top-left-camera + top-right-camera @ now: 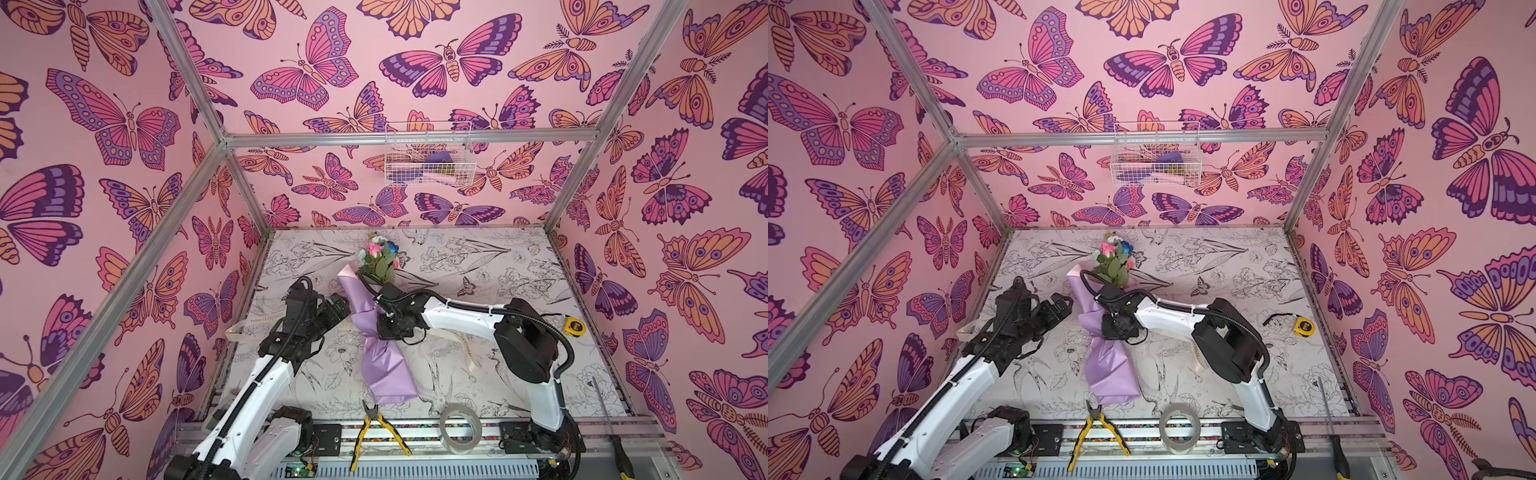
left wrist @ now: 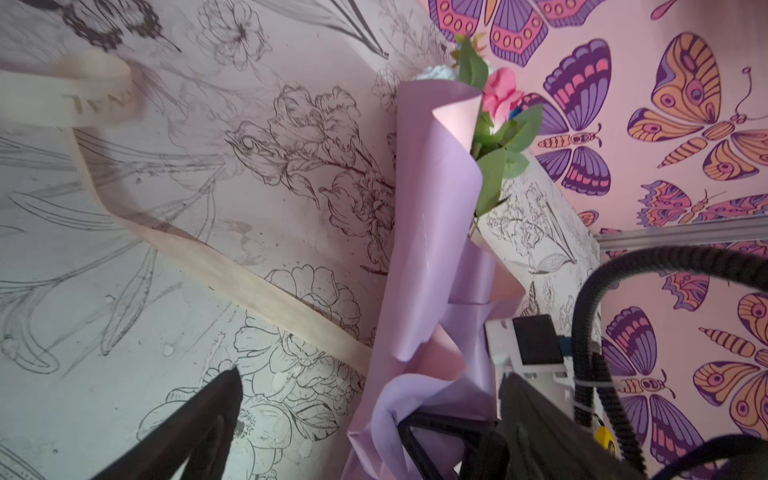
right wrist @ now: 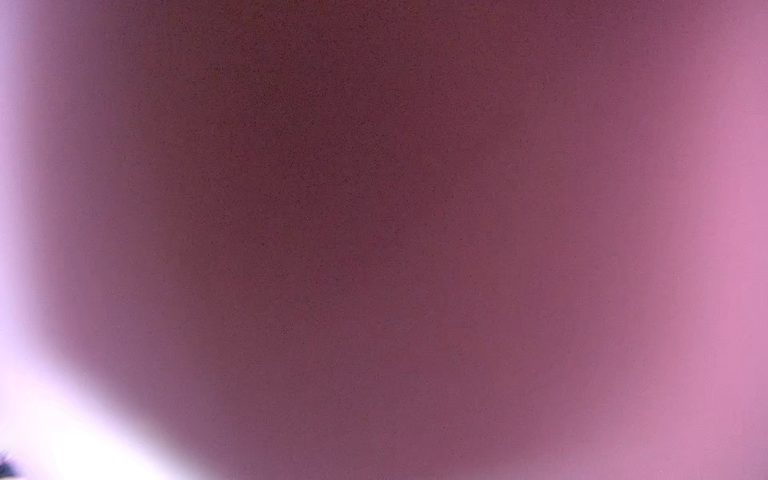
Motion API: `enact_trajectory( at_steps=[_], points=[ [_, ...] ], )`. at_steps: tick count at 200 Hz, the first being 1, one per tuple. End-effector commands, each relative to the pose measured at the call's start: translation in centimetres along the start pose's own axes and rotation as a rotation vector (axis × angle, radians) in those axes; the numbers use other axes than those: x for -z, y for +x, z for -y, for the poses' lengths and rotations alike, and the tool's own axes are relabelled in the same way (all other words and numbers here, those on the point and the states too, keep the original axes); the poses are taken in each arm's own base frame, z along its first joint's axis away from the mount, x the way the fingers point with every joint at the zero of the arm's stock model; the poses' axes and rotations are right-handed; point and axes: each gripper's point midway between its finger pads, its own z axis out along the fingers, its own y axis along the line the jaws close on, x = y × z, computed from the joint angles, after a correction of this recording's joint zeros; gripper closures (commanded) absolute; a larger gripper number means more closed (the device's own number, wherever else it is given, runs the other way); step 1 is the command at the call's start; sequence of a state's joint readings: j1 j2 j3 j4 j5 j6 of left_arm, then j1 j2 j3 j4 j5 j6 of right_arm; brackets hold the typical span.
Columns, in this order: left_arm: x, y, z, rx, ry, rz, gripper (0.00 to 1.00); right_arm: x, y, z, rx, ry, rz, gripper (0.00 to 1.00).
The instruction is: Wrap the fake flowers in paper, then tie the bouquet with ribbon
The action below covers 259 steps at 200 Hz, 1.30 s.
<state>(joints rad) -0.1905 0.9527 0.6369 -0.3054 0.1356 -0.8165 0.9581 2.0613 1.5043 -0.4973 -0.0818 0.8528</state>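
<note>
The bouquet point(image 1: 376, 332) lay on the tabletop point(image 1: 498, 291), likely light and crushable, best held at its narrow waist, where the right tool point(image 1: 384, 322) pinched it; the left tool point(image 1: 343, 306) stood spread alongside.

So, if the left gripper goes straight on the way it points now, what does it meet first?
The left gripper would most likely meet the bouquet first, at its lilac paper; depth is unclear.
</note>
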Motion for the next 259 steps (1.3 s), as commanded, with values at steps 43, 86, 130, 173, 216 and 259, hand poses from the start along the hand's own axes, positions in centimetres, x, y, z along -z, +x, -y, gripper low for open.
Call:
enact_trajectory(
  at_steps=[43,86,130,173,216,259],
  points=[
    [-3.3,7.8,1.0,-0.044,0.121,-0.284,0.00,-1.6,-1.5,3.1,-0.055,0.110,0.038,0.99],
    [-5.9,11.0,2.0,-0.122,0.113,-0.388,0.02,-1.5,-2.6,4.9,-0.076,0.138,0.046,0.97],
    [-9.6,13.2,2.9,-0.173,0.072,-0.461,0.17,-1.3,-3.4,7.6,-0.105,0.173,0.037,0.96],
    [-12.0,13.8,3.7,-0.165,0.079,-0.479,0.50,0.1,-4.2,8.9,-0.114,0.173,0.042,0.90],
    [-12.6,14.3,2.2,-0.156,0.027,-0.480,0.87,2.2,-4.0,8.5,-0.088,0.150,0.055,0.55],
    [-12.7,14.7,1.5,-0.164,0.011,-0.499,0.98,6.7,-3.7,8.0,-0.036,0.121,0.095,0.34]
  ],
)
